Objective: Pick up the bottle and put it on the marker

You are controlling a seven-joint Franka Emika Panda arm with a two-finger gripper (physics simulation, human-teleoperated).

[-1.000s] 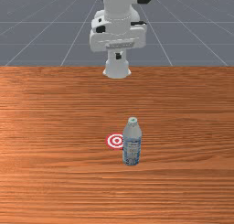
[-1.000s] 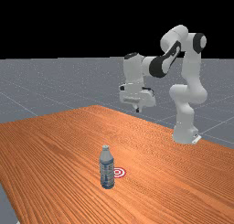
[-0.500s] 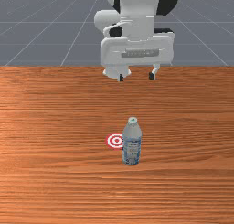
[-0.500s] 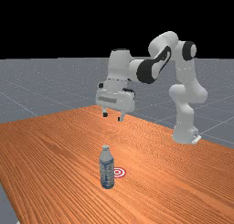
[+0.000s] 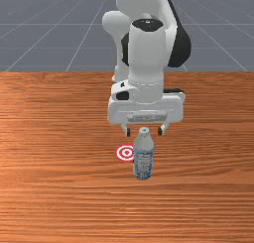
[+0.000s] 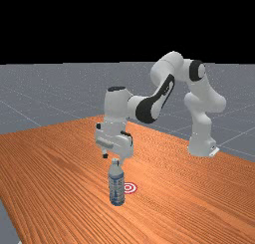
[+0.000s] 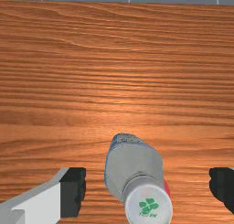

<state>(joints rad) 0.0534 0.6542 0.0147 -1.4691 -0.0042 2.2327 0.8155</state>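
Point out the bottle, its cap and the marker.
Bottle (image 5: 143,159): front view, on its label.
Cap (image 7: 148,205): wrist view, on its printed top.
Marker (image 5: 126,152): front view, on its bullseye.

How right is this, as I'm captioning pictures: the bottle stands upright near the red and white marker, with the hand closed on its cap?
The hand is not closed on the cap: the wrist view shows its fingers open, a gap on either side. The bottle does stand upright near the marker.
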